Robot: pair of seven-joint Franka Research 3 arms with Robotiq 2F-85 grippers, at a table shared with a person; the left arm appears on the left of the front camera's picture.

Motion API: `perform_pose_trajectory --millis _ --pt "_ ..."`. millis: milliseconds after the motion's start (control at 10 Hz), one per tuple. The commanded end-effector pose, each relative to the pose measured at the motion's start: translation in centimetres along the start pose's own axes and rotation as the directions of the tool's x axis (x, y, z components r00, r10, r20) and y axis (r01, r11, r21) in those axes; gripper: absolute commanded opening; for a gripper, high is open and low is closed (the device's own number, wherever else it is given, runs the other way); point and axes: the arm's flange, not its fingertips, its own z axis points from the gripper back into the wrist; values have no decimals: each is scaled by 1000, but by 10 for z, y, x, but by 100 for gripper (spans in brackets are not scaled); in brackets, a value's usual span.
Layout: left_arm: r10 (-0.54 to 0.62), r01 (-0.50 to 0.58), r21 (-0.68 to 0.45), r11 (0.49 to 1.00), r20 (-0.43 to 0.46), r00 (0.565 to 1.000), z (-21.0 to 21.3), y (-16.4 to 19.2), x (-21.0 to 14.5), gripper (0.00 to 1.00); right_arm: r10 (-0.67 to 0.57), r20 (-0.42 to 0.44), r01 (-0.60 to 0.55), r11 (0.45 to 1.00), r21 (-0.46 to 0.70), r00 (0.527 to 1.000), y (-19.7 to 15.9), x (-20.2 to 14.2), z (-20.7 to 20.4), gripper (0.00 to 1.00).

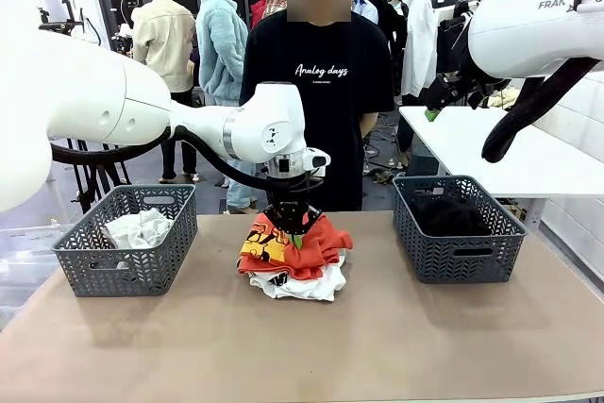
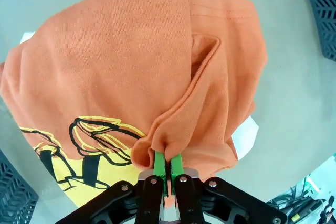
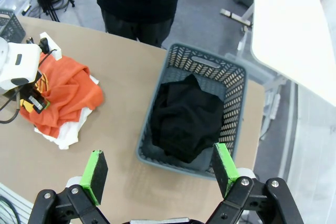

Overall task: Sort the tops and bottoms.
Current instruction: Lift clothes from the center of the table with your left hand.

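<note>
White lettering in a slanted script, "Analog days", is printed across the chest of the black T-shirt point(image 1: 316, 92) worn by the person point(image 1: 319, 129) at the far side of the table. On the white shell of the right arm point(image 1: 528, 35), near the upper right corner of the front view, the dark capitals "FRAN" are read; the word breaks off short of the picture's edge. In the yellow and black print of the orange-red T-shirt point(image 2: 121, 61) no lettering is made out.
</note>
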Motion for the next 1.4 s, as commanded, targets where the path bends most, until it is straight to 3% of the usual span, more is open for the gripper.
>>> perform_pose_trajectory --millis 0,200,300,500,800,1000,1200,1300 --pt "1 -1 0 1000 0 1000 0 1 -1 0 4 -6 -4 1000 -19 1000 1 0 -1 100" --pt "-139 122 106 987 167 976 75 2 35 0 4 -6 -4 1000 -19 1000 1 0 -1 100" --pt "-215 187 171 967 163 963 125 10 41 0 4 -6 -4 1000 -19 1000 1 0 -1 100" --pt "-261 213 213 953 230 937 213 27 60 0 4 -6 -4 1000 -19 1000 1 0 -1 100" --pt "-278 191 268 944 337 900 296 26 82 0 4 -6 -4 1000 -19 1000 1 0 -1 100" --pt "-307 175 314 933 443 842 345 16 81 0 4 -6 -4 1000 -19 1000 1 0 -1 100" --pt "-389 218 356 909 534 750 389 0 57 0 4 -6 -4 1000 -19 1000 1 0 -1 100" --pt "-412 234 371 899 532 739 403 -1 48 0 4 -6 -4 1000 -19 1000 1 0 -1 100"
